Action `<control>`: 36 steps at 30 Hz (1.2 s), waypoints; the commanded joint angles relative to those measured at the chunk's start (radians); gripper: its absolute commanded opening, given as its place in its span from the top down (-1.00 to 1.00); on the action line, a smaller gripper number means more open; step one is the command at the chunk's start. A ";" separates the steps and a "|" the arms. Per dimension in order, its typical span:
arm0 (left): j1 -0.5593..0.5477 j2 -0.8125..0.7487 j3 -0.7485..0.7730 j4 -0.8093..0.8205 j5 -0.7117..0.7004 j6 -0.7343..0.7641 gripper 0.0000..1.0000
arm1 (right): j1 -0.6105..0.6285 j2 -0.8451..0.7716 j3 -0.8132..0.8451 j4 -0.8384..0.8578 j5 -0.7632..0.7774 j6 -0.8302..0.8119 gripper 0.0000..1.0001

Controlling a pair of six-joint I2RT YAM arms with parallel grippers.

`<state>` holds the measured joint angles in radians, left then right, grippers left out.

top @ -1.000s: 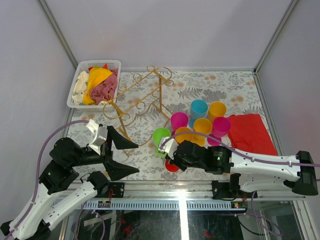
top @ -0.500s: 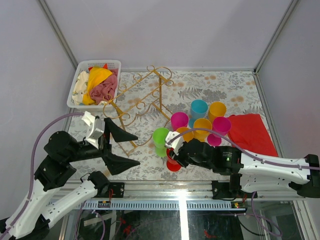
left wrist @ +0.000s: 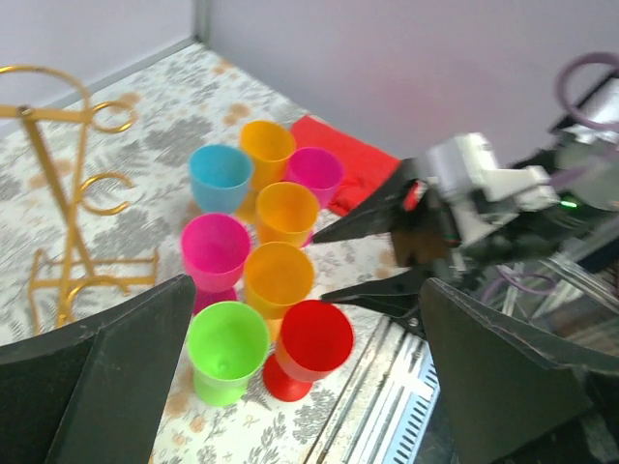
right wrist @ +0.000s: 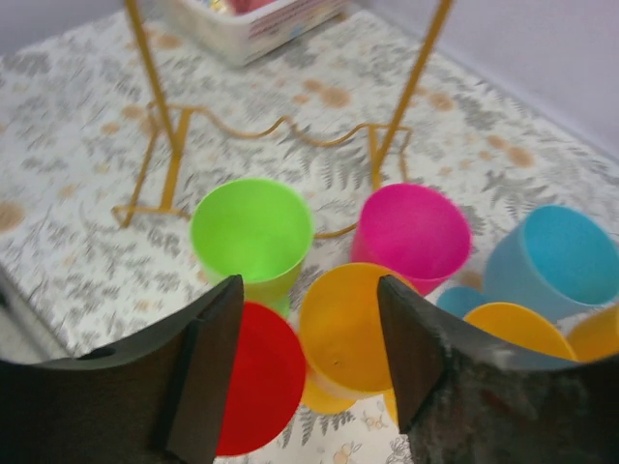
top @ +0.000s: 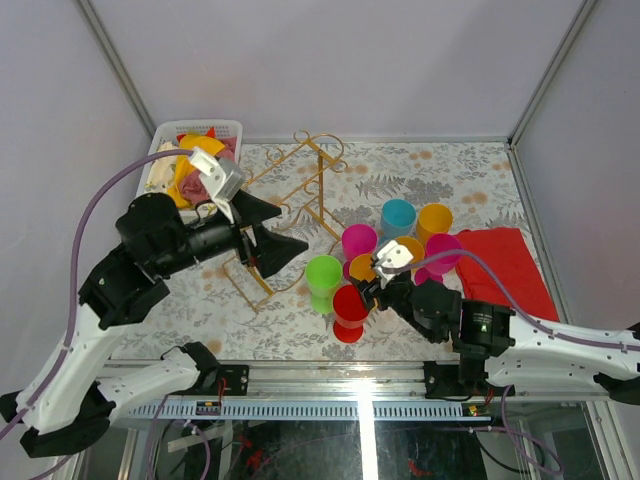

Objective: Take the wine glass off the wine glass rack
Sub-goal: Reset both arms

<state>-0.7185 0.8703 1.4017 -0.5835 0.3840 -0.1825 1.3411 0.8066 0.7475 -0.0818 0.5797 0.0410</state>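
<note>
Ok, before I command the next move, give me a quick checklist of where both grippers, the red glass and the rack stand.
1. The red glass stands upright on the table, beside the green glass: ok.
2. The right gripper is open and holds nothing: ok.
3. The left gripper is open and empty: ok.
4. The left gripper is clear of the wine glass rack: ok.
5. A glass hangs on the rack to take: no; the rack is empty.
</note>
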 commanded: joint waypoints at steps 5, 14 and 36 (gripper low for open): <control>0.015 0.078 0.049 -0.107 -0.439 0.032 -1.00 | -0.008 -0.109 -0.097 0.277 0.314 -0.105 -0.65; 0.442 0.040 -0.004 -0.091 -0.328 -0.011 -1.00 | -0.232 -0.158 -0.038 0.003 0.225 0.074 -0.82; 0.614 -0.276 -0.160 -0.070 -0.748 -0.152 -1.00 | -1.014 -0.048 0.505 -0.487 -0.470 0.147 -0.98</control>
<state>-0.1101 0.6605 1.2335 -0.6975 -0.2554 -0.3092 0.3325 0.8497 1.1847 -0.5297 0.2390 0.1745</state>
